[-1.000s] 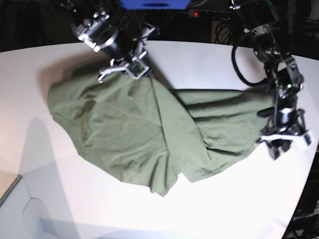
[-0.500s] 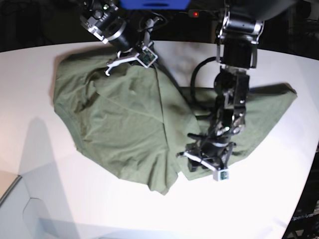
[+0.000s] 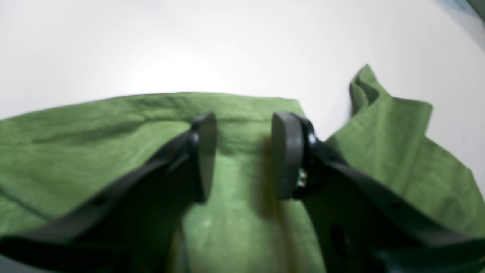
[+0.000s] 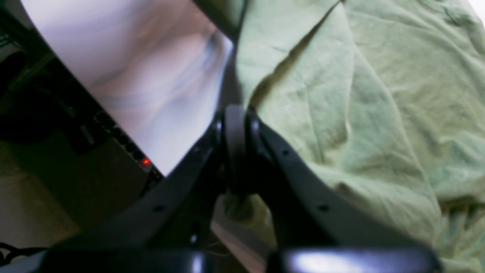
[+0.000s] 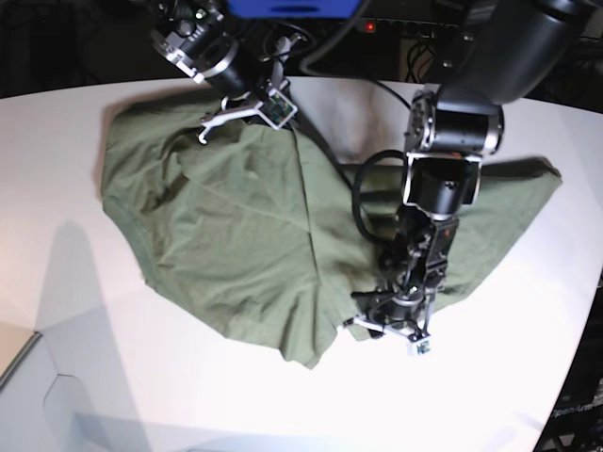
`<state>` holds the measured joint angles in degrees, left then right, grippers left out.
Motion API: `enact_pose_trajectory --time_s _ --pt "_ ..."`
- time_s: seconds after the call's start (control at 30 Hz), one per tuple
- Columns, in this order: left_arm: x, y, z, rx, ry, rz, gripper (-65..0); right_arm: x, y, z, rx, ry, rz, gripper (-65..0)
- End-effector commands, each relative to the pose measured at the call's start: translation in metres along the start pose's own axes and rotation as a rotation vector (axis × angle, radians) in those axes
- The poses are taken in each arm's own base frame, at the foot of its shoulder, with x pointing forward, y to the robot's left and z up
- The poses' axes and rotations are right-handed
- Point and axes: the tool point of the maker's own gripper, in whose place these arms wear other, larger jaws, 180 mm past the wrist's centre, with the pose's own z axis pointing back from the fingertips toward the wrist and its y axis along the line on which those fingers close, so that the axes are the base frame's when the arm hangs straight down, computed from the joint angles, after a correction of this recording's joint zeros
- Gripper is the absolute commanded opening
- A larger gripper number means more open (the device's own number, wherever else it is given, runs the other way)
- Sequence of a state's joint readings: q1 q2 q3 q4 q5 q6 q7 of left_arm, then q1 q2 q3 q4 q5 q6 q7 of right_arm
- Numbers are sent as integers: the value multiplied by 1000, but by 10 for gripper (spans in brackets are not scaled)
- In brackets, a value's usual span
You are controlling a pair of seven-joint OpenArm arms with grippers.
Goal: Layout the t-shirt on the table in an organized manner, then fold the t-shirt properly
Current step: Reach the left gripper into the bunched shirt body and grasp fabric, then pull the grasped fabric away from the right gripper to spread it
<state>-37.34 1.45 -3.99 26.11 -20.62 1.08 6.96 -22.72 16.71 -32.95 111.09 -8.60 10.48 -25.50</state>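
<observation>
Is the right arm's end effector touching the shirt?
Touching. The right wrist view shows the end effector shut with the shirt pinched between its pads.

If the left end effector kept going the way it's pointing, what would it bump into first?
Probably the olive-green cotton t-shirt: the open left end effector points down at the fabric near its hem edge, with the smooth white table just beyond. How much gap remains is unclear.

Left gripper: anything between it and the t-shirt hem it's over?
Nothing visible. The left gripper is open directly above the t-shirt, near its edge, with only bare table beyond. Whether the pads touch the cloth can't be told.
</observation>
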Motion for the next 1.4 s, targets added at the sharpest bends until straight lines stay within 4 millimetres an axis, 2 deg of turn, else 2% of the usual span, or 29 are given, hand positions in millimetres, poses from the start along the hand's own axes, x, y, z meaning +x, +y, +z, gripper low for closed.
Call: enact_pose_trajectory --time_s 0.0,0.1,0.23,0.3,0.43,0.63,0.67,0.73,0.77,0.8,0.87,0.97,1.03,1.1,1.17,1.23,1.3,1.37 --pt "27 -16 -2 -33 -72 0 -412 10 -2 2 -5 -39 -1 -650" --pt "26 -17 -2 -34 -85 -7 -412 10 -2 2 -5 -39 -1 -650" --pt "15 -24 -2 -47 -69 -149 -412 11 -3 2 -6 -41 1 -650" --pt "-4 -16 -1 -35 -36 -156 -412 11 -3 2 -7 -42 1 -650" --pt "-16 -10 0 -26 -11 -154 -412 12 -4 2 -8 -43 2 -650" --pt "-46 7 0 9 66 -154 -420 10 -4 1 -7 -39 2 -650" --pt "-48 8 1 12 72 -154 -438 8 -4 0 -7 -34 3 -650" --pt "-50 11 1 17 75 -154 -537 4 -4 -3 -6 -21 4 -650" --pt "-48 18 1 28 73 -155 -609 2 -5 -4 -6 -16 5 -650" --pt "-48 20 1 31 73 -152 -650 -1 -4 -5 -5 -8 5 -650" --pt "-45 24 1 37 70 -121 -628 -6 -4 -7 -3 6 5 -650" --pt "-39 24 1 32 59 -46 -648 -12 -5 -10 -2 21 7 -650" --pt "-16 25 1 21 4 -10 -646 -12 -8 -13 -8 21 13 -650" --pt "-8 28 8 5 -25 29 -647 -15 -14 -15 -18 30 16 -650" --pt "17 20 18 -46 -76 72 -647 -17 -25 -17 -46 36 13 -650" --pt "32 17 37 -105 -106 111 -647 -24 -35 -18 -68 54 5 -650" --pt "50 12 56 -165 -143 139 -647 -22 -43 -20 -85 49 9 -650" --pt "54 12 79 -217 -161 172 -647 -21 -48 -20 -97 47 11 -650"
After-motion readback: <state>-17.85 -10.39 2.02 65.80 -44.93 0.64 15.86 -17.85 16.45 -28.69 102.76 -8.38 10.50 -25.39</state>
